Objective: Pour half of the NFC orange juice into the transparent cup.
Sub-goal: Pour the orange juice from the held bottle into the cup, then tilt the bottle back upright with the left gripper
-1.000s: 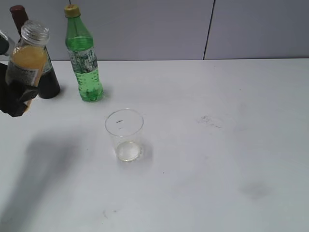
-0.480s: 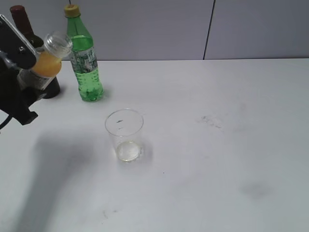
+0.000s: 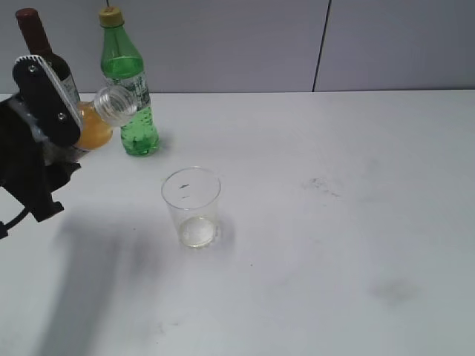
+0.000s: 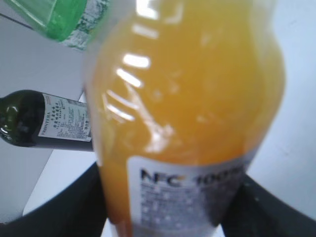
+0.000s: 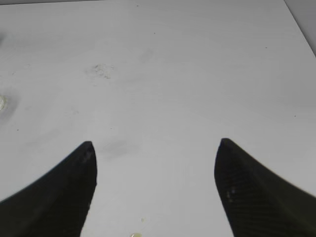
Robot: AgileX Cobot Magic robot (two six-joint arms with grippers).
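Observation:
My left gripper [image 3: 63, 137] is shut on the NFC orange juice bottle [image 3: 95, 126] and holds it in the air at the far left, tilted with its open clear neck pointing right. In the left wrist view the bottle [image 4: 187, 108] fills the frame between my black fingers [image 4: 69, 207]. The transparent cup [image 3: 191, 206] stands upright on the table, to the right of and below the bottle's mouth, with a trace of liquid at its bottom. My right gripper [image 5: 155, 148] is open and empty over bare table; it does not show in the exterior view.
A green plastic bottle with a yellow cap [image 3: 128, 89] and a dark wine bottle [image 3: 44, 52] stand at the back left, right behind the held bottle. The white table [image 3: 334, 222] stretches to the right, with faint smudges and small drops [image 5: 136, 232].
My left gripper has moved right and tipped the juice bottle from nearly upright to lying over, its neck now pointing right toward the cup. The cup has not moved.

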